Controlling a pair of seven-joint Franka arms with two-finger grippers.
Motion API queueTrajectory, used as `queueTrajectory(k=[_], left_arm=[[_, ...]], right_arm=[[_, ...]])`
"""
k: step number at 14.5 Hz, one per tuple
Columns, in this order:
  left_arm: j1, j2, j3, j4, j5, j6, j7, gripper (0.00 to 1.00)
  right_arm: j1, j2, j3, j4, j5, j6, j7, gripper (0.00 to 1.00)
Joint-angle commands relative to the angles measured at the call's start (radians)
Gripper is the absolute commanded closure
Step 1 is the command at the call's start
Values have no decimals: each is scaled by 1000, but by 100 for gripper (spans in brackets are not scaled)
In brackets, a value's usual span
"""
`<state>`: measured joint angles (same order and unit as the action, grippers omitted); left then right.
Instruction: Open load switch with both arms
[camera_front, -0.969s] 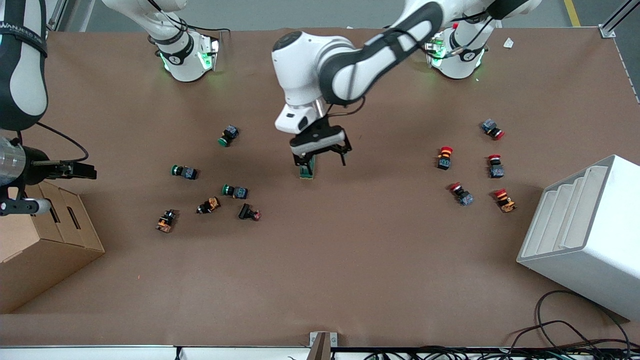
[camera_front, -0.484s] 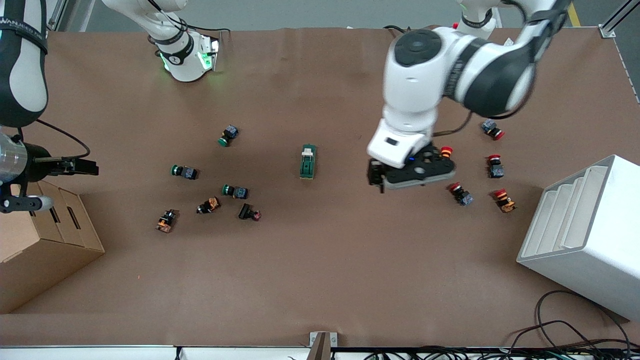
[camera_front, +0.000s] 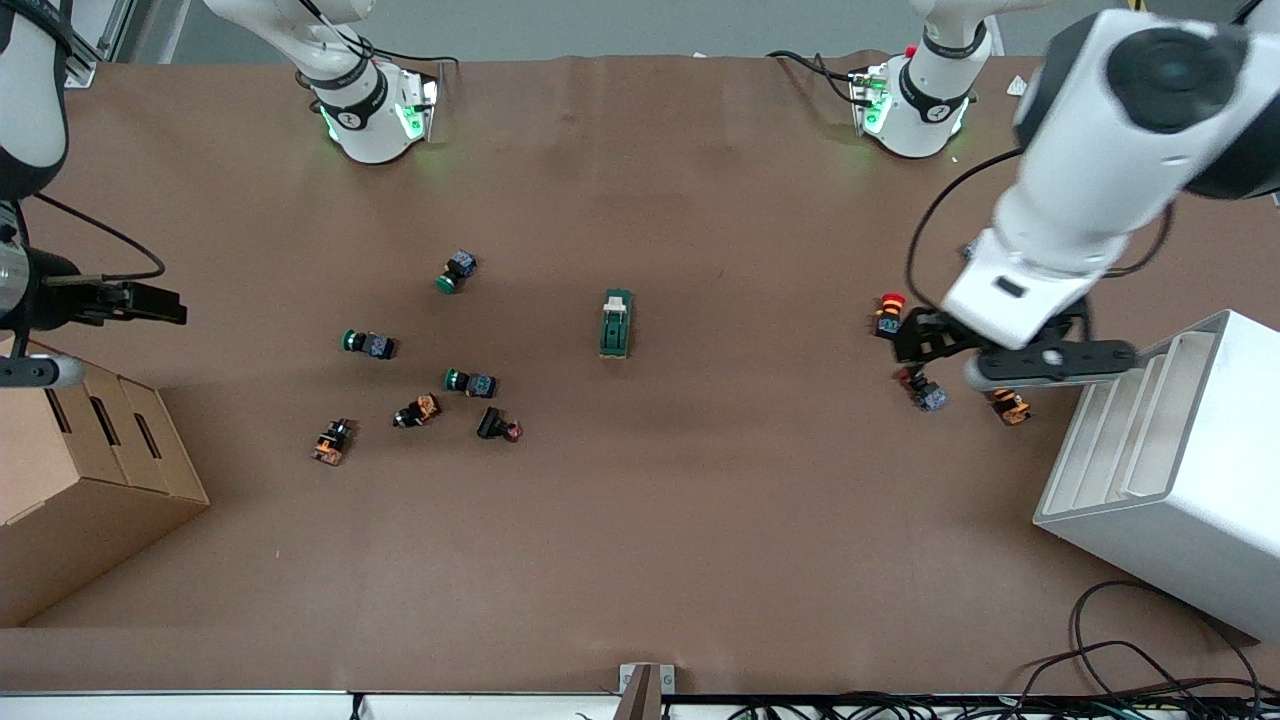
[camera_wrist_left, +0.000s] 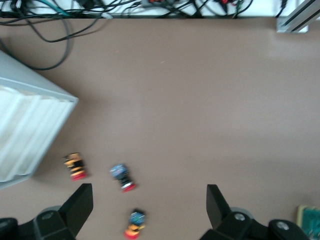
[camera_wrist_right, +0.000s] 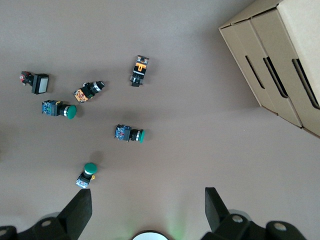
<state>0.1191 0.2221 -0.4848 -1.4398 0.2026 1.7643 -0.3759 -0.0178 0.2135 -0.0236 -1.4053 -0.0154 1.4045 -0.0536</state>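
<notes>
The load switch (camera_front: 617, 323) is a dark-green block with a cream lever end. It lies alone mid-table, and its edge shows in the left wrist view (camera_wrist_left: 310, 220). My left gripper (camera_front: 925, 345) hangs open and empty over the red pushbuttons (camera_front: 890, 312) toward the left arm's end of the table, well apart from the switch. Its fingers (camera_wrist_left: 82, 197) stand wide, with the red pushbuttons (camera_wrist_left: 121, 176) below them. My right gripper (camera_front: 150, 300) is open and empty above the cardboard box's edge, with its fingertips (camera_wrist_right: 82, 200) wide apart.
Green and black pushbuttons (camera_front: 470, 381) are scattered toward the right arm's end of the table, and they also show in the right wrist view (camera_wrist_right: 129, 133). A cardboard box (camera_front: 90, 480) sits there too. A white slotted rack (camera_front: 1170, 470) stands at the left arm's end. Cables (camera_front: 1130, 660) lie along the front edge.
My left gripper was down at the load switch, then swung away toward the left arm's end of the table. The switch stays lying on the table. The right arm shifted slightly.
</notes>
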Motion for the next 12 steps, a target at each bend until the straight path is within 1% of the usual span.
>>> queueTrajectory(k=[1, 2, 3, 5, 7, 9, 11, 12], left_arm=[[-97, -101, 197, -36, -86, -93, 155, 0], [-107, -116, 239, -36, -118, -120, 185, 0], [-107, -128, 262, -36, -138, -146, 221, 0], [-105, -159, 299, -46, -141, -190, 307, 0], [-107, -208, 345, -85, -163, -213, 325, 0], [-108, -259, 385, -146, -206, -236, 325, 0], [-116, -297, 388, -189, -207, -236, 324, 0], [-116, -300, 388, -195, -207, -235, 324, 0]], right_arm=[[-4, -133, 7, -138, 17, 40, -8, 0], [-4, -161, 7, -158, 17, 45, -8, 0], [-4, -195, 5, -181, 17, 54, -8, 0], [-4, -252, 5, -222, 17, 73, -8, 0], [-4, -295, 5, -250, 17, 86, -8, 0], [-4, -316, 5, -248, 17, 84, -8, 0], [-5, -336, 5, -250, 17, 76, -8, 0], [-7, -350, 4, -250, 17, 74, -8, 0]])
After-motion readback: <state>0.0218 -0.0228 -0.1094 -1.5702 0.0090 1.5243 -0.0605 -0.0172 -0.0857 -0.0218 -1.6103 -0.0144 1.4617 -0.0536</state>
